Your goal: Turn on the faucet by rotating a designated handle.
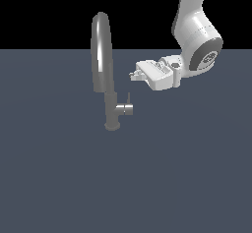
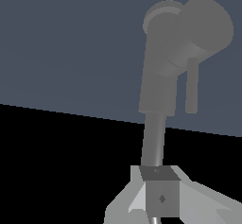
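Faucet (image 1: 103, 70) and arm are seen above a flat slate-blue counter (image 1: 59, 178) that fills the lower part of the exterior view, with black background behind it. The white Franka arm (image 1: 197, 30) comes down from the top of the exterior view's right, its last joint bent so that the wrist points toward the exterior view's left.

The faucet is stood upright on the counter, left of centre in the exterior view, on a small round base (image 1: 112, 126). A cylindrical stem is carried up from the base into a tall, narrow arched spout of shiny grey metal, whose top rises above the counter's far edge.

The end effector (image 1: 134, 74) is held level, beside the spout on the exterior view's right and above the handle, with a clear gap to both. Whether its fingers are apart or together cannot be told from either view; nothing is seen gripped between them. In the wrist view, pale parts of the end effector (image 2: 160, 204) are shown at the frame edge, with the faucet (image 2: 160, 76) beyond.

The handle (image 1: 125, 109) is a short grey stub jutting from the stem toward the exterior view's right, low down near the base. A thin pin lever (image 1: 129, 98) is stood upright on it.
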Controlling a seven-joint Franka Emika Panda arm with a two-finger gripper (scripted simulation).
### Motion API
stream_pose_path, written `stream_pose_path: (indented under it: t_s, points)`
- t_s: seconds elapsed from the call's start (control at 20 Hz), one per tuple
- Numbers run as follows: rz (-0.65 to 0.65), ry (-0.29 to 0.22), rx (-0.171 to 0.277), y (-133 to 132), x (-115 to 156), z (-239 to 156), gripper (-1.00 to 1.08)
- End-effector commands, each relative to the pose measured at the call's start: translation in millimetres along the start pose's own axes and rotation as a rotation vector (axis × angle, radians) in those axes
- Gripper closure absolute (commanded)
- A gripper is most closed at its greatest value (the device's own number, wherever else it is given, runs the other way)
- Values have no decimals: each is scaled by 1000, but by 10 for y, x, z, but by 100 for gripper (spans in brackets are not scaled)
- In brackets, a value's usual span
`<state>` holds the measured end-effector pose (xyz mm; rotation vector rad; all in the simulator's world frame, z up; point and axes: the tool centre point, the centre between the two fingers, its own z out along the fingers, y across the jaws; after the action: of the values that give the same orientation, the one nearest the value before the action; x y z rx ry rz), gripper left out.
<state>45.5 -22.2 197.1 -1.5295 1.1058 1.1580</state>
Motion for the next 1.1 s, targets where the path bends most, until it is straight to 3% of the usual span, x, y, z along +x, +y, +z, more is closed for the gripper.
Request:
stream_pose_path:
  t_s: [0.0,0.45,1.05]
  points:
    - [43,-45,43,-18,171,49,108]
    - [138,-142,134,-27,543,198,108]
    - [148,-153,144,40,544,230,108]
